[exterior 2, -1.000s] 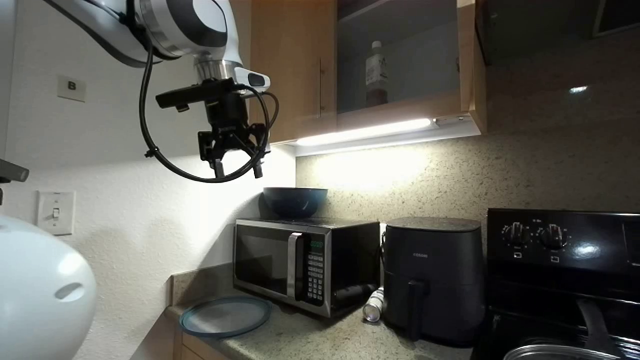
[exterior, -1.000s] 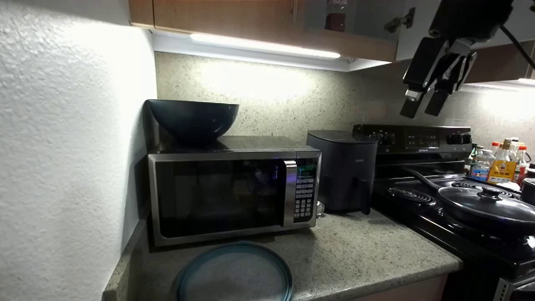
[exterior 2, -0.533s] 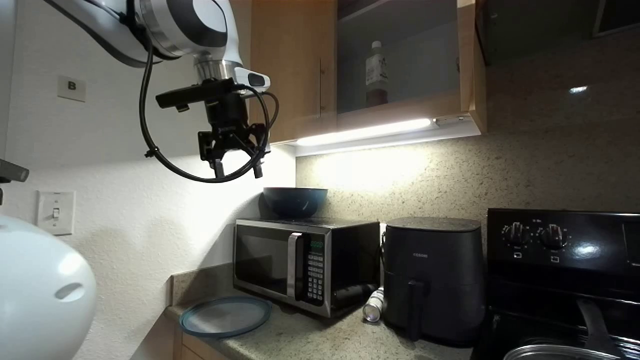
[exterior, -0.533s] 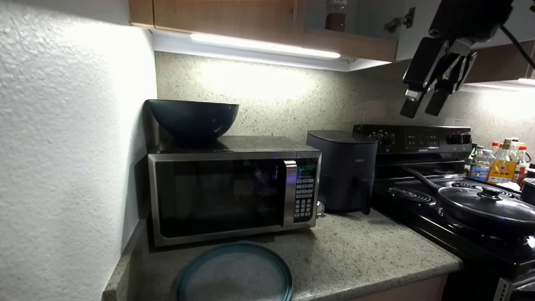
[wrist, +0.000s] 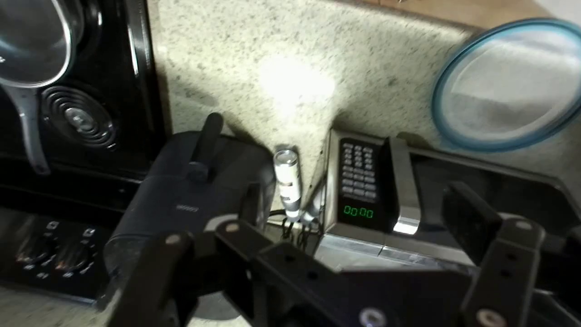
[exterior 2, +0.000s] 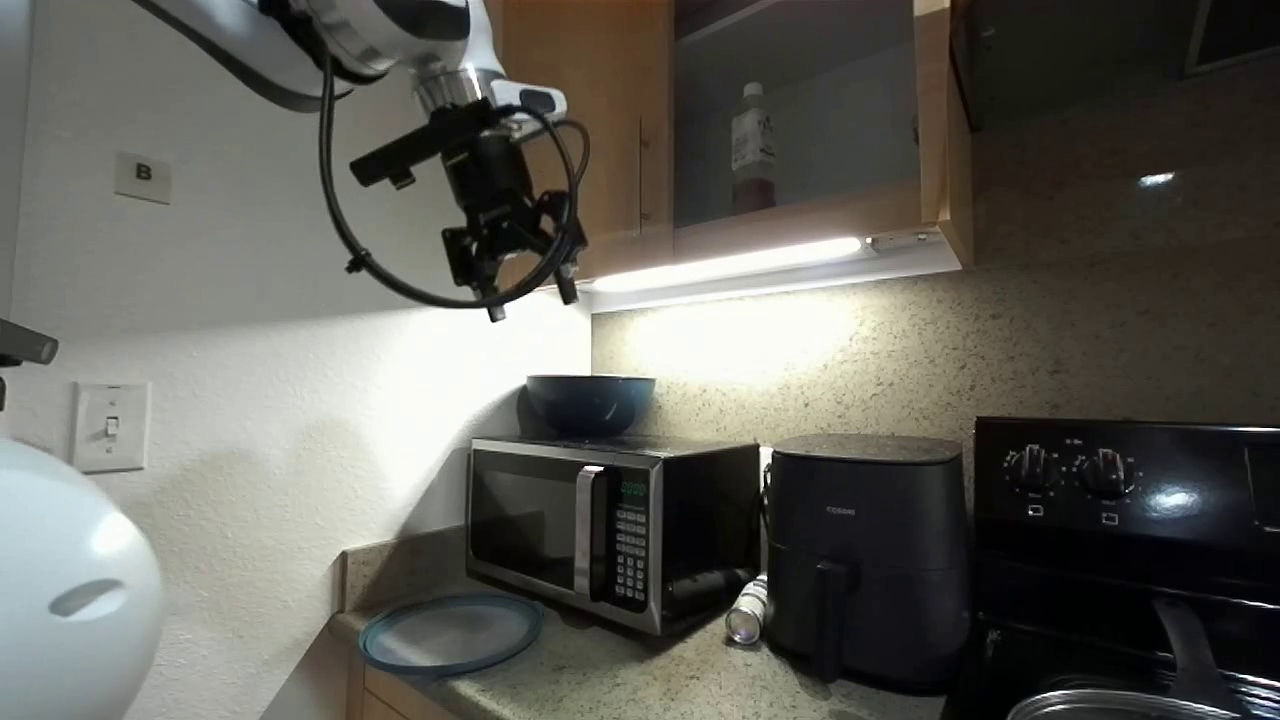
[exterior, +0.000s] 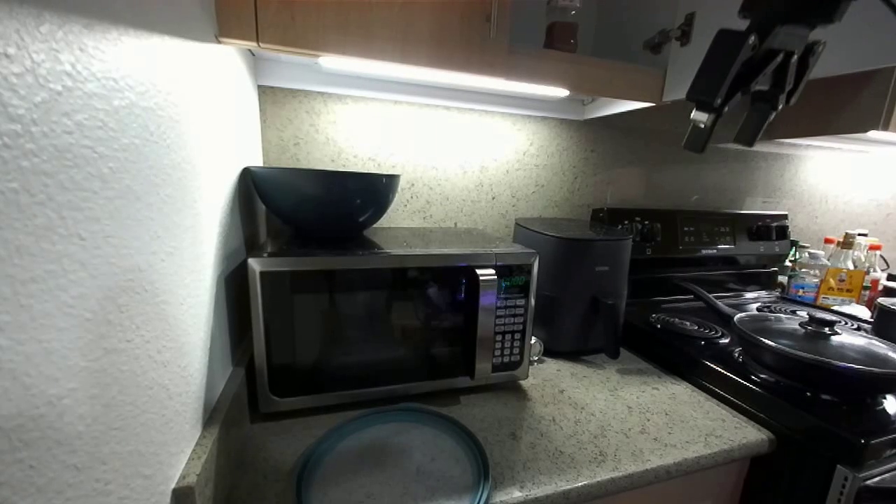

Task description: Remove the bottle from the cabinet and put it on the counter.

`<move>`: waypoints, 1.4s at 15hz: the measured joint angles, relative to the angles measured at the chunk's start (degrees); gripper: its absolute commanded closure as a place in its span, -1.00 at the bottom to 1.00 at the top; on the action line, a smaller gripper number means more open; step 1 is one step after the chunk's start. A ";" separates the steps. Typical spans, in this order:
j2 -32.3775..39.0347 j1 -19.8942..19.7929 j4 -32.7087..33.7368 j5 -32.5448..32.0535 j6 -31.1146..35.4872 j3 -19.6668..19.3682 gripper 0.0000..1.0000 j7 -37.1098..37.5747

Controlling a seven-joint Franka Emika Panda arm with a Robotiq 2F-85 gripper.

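Note:
The bottle, slim and clear with a white cap, pale label and brown-amber contents, stands upright in the open compartment of the light brown wooden cabinet. In an exterior view only the bottle's lower part shows; its top is out of frame. The speckled counter lies below; it also shows in the wrist view. My gripper hangs tilted downward, left of and lower than the bottle, apart from it. In the wrist view the gripper's fingers are wide apart with nothing between them. The bottle is out of the wrist view.
A microwave with a dark blue bowl on top stands by the wall. A black air fryer, a white cylinder and a blue-rimmed round lid are on the counter. A black stove adjoins. The cabinet door stands open.
My gripper has moved up and toward the cabinet, and its tilt has changed. It was still between the two earlier moments. The bottle has not moved.

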 measured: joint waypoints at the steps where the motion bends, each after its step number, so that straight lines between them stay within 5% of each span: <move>1: -0.22 -1.41 2.05 -1.70 0.01 -0.15 -1.00 0.26; 6: -1.53 -5.61 12.73 -8.37 0.38 0.28 -1.00 1.71; 13: -1.69 -6.07 13.60 -8.70 0.83 0.72 -1.00 2.18; 21: 8.83 -6.88 21.58 -11.42 18.13 -0.92 -1.00 2.15</move>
